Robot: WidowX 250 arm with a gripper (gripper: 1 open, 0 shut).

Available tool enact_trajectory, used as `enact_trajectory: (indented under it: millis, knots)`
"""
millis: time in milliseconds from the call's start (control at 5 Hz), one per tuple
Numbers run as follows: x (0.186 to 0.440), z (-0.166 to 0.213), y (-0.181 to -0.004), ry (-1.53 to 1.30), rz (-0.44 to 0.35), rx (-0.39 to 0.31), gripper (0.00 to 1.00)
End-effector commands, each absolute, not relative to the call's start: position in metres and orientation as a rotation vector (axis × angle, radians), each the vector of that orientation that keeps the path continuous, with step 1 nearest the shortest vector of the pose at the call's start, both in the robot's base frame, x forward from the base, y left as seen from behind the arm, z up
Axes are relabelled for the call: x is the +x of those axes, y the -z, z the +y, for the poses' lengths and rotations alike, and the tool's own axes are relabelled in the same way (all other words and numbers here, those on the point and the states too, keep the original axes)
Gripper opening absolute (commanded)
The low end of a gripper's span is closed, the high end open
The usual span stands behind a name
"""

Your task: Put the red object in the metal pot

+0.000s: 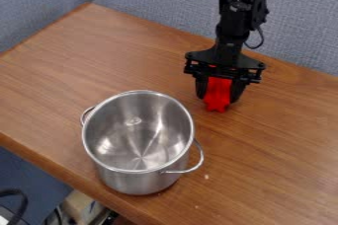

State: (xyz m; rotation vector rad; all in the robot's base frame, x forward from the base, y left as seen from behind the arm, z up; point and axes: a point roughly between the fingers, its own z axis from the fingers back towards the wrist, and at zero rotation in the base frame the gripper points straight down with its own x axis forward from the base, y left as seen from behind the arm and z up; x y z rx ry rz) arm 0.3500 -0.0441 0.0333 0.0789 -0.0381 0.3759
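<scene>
The red object (219, 94) is held in my gripper, to the right of and behind the metal pot (132, 178). My gripper (222, 79) points straight down over the red object. Its black fingers (196, 69) sit on either side of the object's upper part and close on it. The bottom end of the red object shows below the fingers, just above the table top. The pot is shiny, round and empty, and stands near the table's front edge with a small handle (196, 162) on its right side.
The wooden table (93, 61) runs back to a blue-grey wall. Its front edge lies just below the pot, with the floor and some cables beyond. The black arm (238, 2) rises above the gripper at the upper right.
</scene>
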Motion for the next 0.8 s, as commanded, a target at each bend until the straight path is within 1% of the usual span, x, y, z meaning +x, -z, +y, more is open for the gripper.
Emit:
enact_trajectory:
  millis: [0,600]
  knots:
    - [0.3516,-0.0337,-0.0467,-0.407,-0.070,0.080,0.00]
    - [0.3492,-0.0311,-0.0485,-0.409,-0.067,0.085,0.00]
